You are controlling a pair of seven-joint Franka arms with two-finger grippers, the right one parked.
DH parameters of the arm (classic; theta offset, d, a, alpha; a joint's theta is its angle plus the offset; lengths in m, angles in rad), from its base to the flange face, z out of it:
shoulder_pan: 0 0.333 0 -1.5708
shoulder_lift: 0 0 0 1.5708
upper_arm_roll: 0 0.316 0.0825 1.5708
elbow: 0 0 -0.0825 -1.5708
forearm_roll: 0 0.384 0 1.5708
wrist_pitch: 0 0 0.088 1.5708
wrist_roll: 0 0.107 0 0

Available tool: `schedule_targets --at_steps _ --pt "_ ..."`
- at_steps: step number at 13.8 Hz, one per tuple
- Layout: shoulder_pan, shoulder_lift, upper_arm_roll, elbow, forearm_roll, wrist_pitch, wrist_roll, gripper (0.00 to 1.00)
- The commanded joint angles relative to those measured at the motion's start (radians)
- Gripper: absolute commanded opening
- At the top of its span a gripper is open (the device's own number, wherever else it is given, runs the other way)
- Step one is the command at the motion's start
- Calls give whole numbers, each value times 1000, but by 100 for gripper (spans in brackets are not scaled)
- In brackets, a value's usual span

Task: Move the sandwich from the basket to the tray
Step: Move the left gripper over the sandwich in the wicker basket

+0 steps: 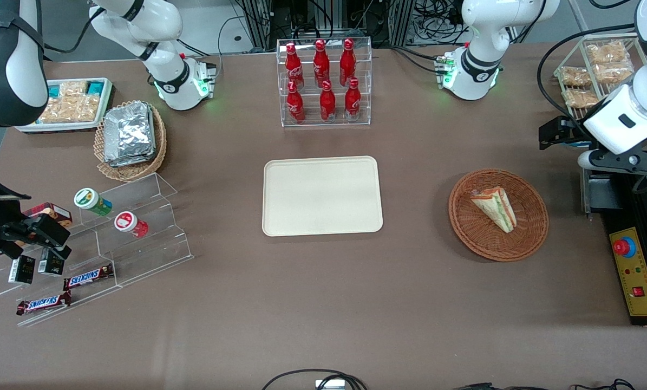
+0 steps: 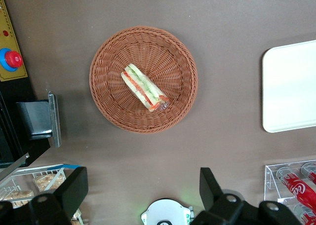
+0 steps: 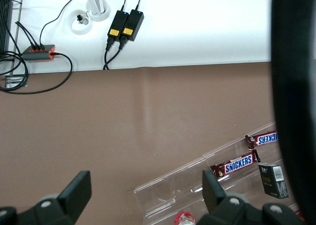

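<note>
At the right of the front view your sandwich lies in the basket, untouched, with the tray bare at centre frame. Your left gripper hangs high near the basket, jaws spread wide and empty. You are at the approach: next, descend over the wedge and close across it.
</note>
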Motion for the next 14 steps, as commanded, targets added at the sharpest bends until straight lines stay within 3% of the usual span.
schedule_targets --at_steps 1,7,10,14 --pt "-7 1 6 15 7 -21 10 100" --pt "-5 21 6 -24 59 8 -57 100" --pt "3 -32 13 -211 61 165 -70 100" --pt "4 -49 17 -455 61 441 -236 100"
